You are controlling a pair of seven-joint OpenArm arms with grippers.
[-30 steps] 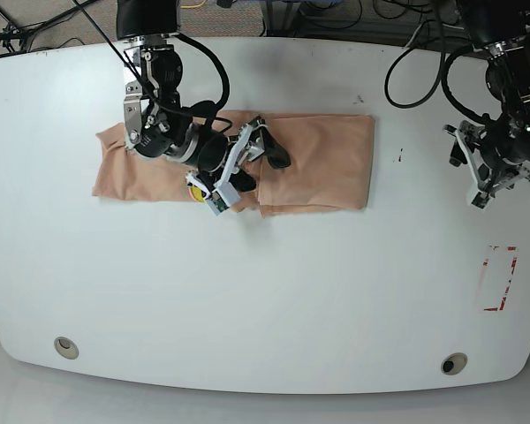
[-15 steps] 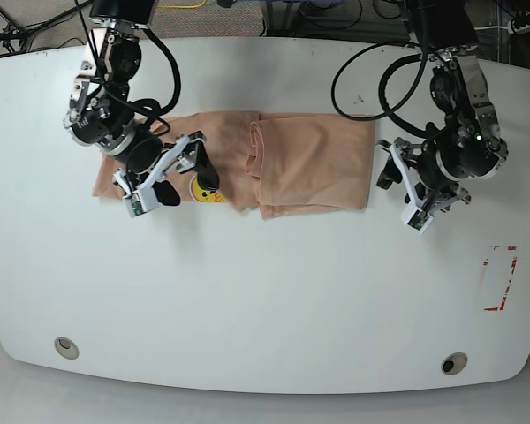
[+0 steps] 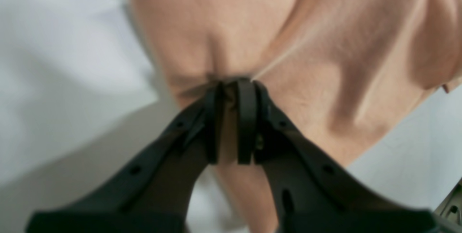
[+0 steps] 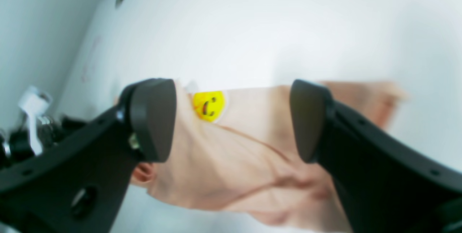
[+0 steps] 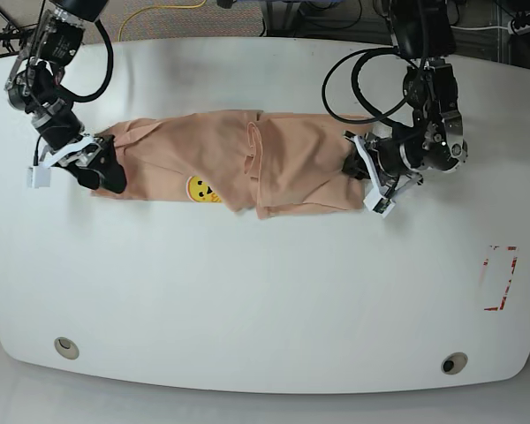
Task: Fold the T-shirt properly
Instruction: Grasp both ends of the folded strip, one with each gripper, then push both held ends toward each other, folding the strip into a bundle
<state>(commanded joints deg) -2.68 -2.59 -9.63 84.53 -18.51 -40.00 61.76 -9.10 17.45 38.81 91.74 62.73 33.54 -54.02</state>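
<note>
In the left wrist view the left gripper [image 3: 231, 92] has its 2 black jaws pinched almost together on a puckered bit of the T-shirt [image 3: 306, 63]; the focus is soft and the fabric runs out of frame at 12 and 3 o'clock. In the right wrist view the right gripper [image 4: 231, 121] stands wide apart, holding nothing, with the shirt and its yellow emoji print [image 4: 208, 105] blurred beyond. From the base camera the shirt [image 5: 247, 163] lies folded across the white table [image 5: 265, 291], the left gripper [image 5: 367, 172] at its 3 o'clock edge and the right gripper [image 5: 97, 163] at its 9 o'clock end, hiding that corner.
</note>
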